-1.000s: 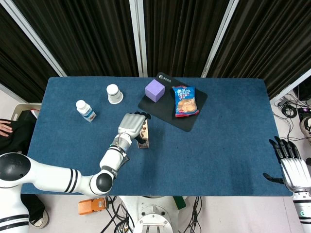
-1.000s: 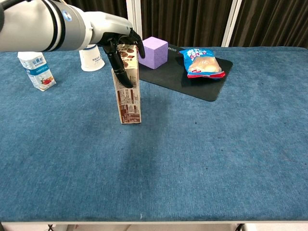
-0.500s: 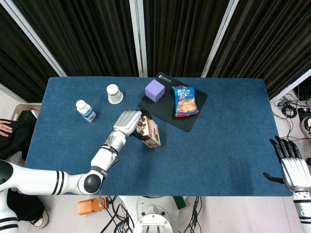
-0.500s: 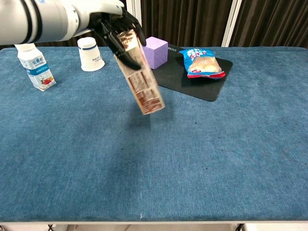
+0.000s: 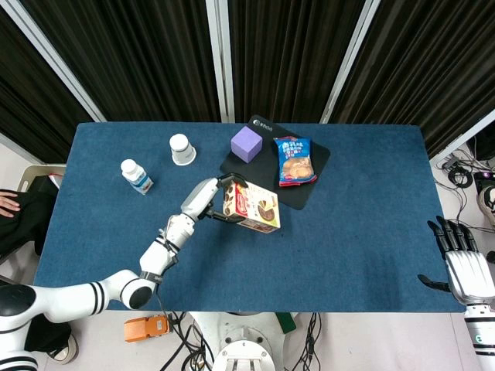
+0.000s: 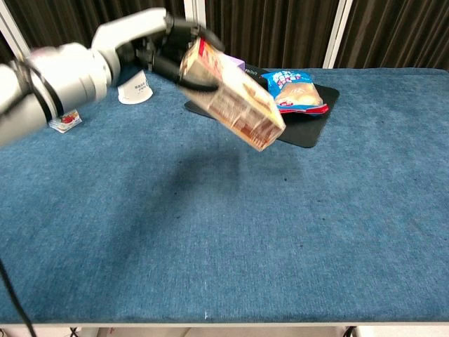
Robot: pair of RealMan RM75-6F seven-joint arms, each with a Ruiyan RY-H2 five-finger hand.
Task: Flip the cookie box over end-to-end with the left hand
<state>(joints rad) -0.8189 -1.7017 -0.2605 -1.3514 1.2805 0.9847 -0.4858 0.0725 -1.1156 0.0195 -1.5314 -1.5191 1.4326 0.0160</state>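
Observation:
The cookie box [image 5: 253, 208] [image 6: 232, 96] is in the air over the blue table, tipped nearly onto its side with its free end pointing right and down. My left hand [image 5: 207, 198] [image 6: 171, 53] grips its upper left end, fingers wrapped around it. My right hand [image 5: 458, 259] rests at the table's front right edge, away from everything, fingers apart and holding nothing; the chest view does not show it.
A black mat [image 5: 304, 188] at the back holds a purple cube [image 5: 247, 144] and a blue snack bag [image 5: 295, 161] [image 6: 295, 90]. A white cup [image 5: 182, 149] [image 6: 133, 88] and a small milk bottle [image 5: 136, 175] stand at the back left.
The left hand has lifted the box off the table and swung it from upright to almost level, its lower end moving up and to the right. The right hand has not moved.

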